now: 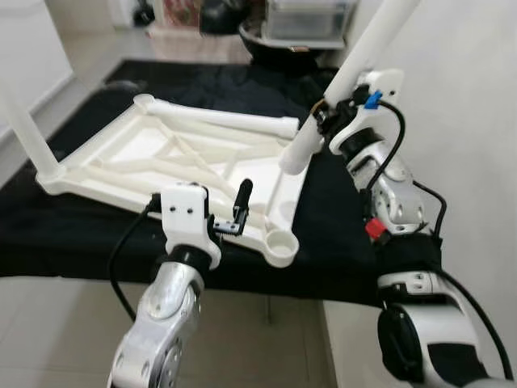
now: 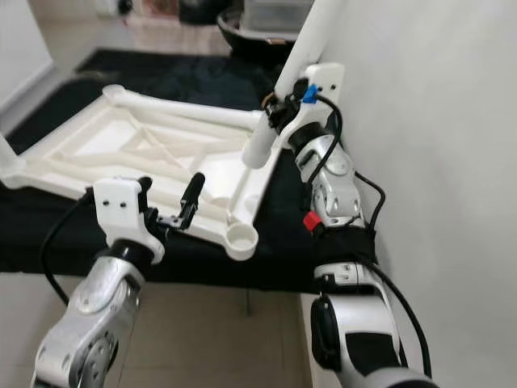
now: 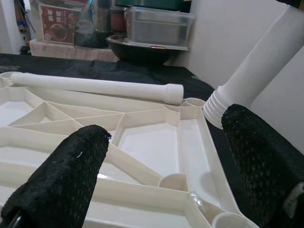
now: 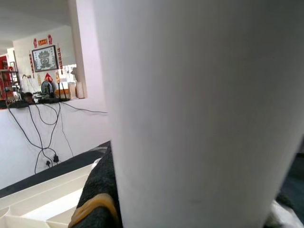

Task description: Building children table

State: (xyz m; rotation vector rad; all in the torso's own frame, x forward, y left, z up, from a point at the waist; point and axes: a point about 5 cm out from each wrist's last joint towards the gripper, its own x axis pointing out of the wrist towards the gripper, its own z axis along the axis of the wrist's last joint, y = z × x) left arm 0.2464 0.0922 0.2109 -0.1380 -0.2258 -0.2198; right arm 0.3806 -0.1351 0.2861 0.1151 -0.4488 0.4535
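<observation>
In the clamped right pincer (image 1: 323, 120), white leg (image 1: 355, 65) tilted, threaded end down toward tabletop (image 1: 121, 158).

Your right gripper (image 1: 323, 121) is clamped on a leg (image 1: 355, 69) that slants over the far right corner of the upturned tabletop (image 1: 121, 162), blocking that corner from above. A loose leg (image 1: 218, 119) lies along the far edge, and an upright leg (image 1: 28, 133) stands at the left corner. The near right socket (image 1: 280, 241) is uncovered, just beside your spread left gripper (image 1: 230, 210). A wall (image 1: 477, 121) hems in the right side.
</observation>
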